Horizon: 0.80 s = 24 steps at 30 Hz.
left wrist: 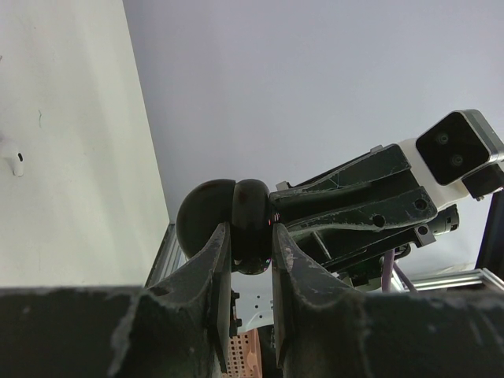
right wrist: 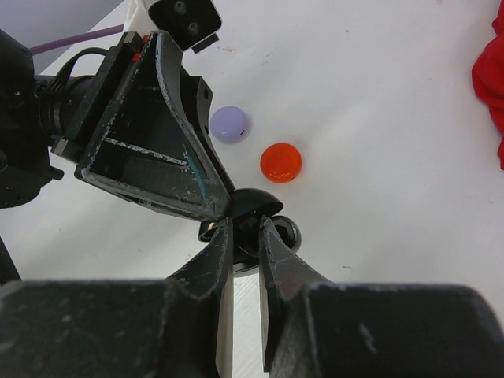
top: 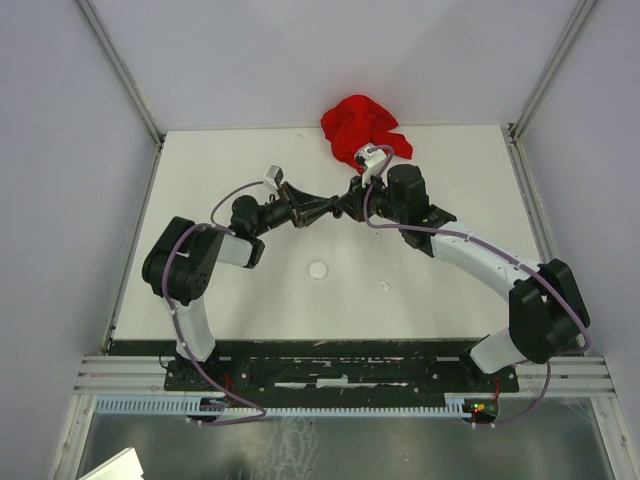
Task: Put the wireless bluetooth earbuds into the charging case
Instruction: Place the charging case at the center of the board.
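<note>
White tabletop (top: 455, 175) holds white earbud (top: 384, 287), lying flat.

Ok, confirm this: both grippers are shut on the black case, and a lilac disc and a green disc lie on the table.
Not green: the right wrist view shows a red disc beside the lilac disc on the table. The left gripper and right gripper are indeed shut on the black case.

left claw (left wrist: 250, 246) pinched tight | right claw (right wrist: 245, 236) pinched | tips meeting
</note>
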Tool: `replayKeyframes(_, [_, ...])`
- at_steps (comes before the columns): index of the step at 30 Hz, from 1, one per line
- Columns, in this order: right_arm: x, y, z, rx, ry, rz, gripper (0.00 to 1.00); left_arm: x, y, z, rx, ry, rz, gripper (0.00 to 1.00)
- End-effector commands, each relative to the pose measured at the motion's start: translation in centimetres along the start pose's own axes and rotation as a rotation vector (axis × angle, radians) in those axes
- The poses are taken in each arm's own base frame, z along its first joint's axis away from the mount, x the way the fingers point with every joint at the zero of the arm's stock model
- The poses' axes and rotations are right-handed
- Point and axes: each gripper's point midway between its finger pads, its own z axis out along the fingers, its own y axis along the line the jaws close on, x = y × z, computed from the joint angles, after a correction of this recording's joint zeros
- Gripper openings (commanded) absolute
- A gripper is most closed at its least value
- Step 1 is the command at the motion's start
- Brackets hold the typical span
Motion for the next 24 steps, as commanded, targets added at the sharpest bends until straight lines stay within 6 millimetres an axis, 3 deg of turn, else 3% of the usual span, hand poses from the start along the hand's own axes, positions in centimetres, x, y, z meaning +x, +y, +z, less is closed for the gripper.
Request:
replayKeyframes(1, [-0.6,-0.1,0.4,0.011,-0.023,-0.005,0.15,0.3,-4.0,0.3,0.097,0.017,0.066,0.03])
replayKeyframes(2, [-0.7,-0.1,0.4,0.009,-0.026,-0.001,0.25,0.2,-4.0,0.3,0.098,0.017,0.067,0.03])
replayKeyframes(5, [-1.8,0.1,0.1,0.007,-0.063,0.002,0.40,0.2,-3.7,0.3,0.089,0.016,0.066,0.03])
replayKeyframes(13, [-5.9,0.0,-1.7,0.064,-0.211,-0.004,0.48,0.2,-2.6,0.3,0.070,0.010,0.052,0.03])
replayKeyframes(16, [-6.5,-0.5,-2.3,0.103,-0.218,-0.006,0.49,0.1,-2.4,0.2,0.066,0.007,0.050,0.03])
replayKeyframes(20, [-5.3,-2.6,-3.1,0.230,-0.162,0.017,0.51,-0.3,-2.0,0.1,0.052,-0.022,0.036,0.03])
replayKeyframes(24, [-1.9,-5.4,-4.0,0.393,0.013,0.036,0.52,-1.9,-0.5,-0.6,0.001,-0.118,-0.010,0.03])
